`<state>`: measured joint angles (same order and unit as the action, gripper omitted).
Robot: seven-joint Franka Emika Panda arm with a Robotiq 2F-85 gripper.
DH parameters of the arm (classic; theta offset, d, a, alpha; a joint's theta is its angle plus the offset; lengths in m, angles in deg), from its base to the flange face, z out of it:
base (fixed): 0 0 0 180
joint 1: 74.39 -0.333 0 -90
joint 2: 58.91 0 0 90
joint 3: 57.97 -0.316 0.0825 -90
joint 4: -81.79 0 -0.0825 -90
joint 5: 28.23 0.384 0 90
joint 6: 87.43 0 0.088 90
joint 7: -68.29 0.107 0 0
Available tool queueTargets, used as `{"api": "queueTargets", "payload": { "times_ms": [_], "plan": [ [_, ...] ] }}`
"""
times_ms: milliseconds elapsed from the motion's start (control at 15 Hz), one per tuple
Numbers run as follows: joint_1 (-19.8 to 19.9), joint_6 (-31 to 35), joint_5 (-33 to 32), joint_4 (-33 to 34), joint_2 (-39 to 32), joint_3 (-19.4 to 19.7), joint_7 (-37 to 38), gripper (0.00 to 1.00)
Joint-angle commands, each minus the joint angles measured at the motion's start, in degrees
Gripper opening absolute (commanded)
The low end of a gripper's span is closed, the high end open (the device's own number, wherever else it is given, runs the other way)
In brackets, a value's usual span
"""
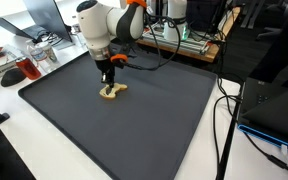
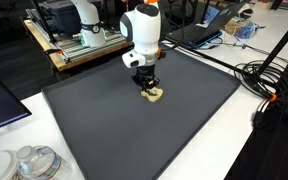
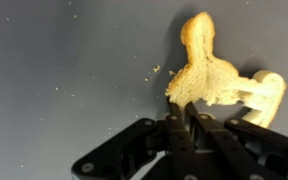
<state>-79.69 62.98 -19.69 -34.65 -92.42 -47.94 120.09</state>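
A pale tan, crumbly, lumpy piece [image 3: 214, 75] lies on the dark grey mat [image 1: 144, 125]. It also shows in both exterior views [image 1: 111, 92] [image 2: 154, 95]. My gripper [image 3: 181, 108] is down at the mat. Its two black fingers are almost together, and their tips pinch the piece's near edge. In both exterior views the gripper [image 1: 108, 82] [image 2: 148, 86] points straight down onto the piece. Small crumbs [image 3: 154, 72] lie on the mat beside it.
The mat [image 2: 134, 135] covers most of a white table. A red object and clutter [image 1: 24, 68] stand past one mat corner. Cables [image 1: 224, 110] and a laptop [image 1: 274, 105] lie along one side. A clear plastic container [image 2: 29, 162] sits near a table corner.
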Motion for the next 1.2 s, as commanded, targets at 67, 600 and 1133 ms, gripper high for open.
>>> {"api": "queueTargets", "payload": {
  "times_ms": [67,600,1133],
  "plan": [
    [-1.11,-1.48,-2.98,-0.75,1.1,1.1,0.26,0.02],
    [-0.32,-1.19,-4.07,-1.38,1.73,0.39,-3.8,0.02],
    [-0.51,-0.84,-6.53,-1.57,1.71,-0.07,-14.33,0.02]
  ]
}}
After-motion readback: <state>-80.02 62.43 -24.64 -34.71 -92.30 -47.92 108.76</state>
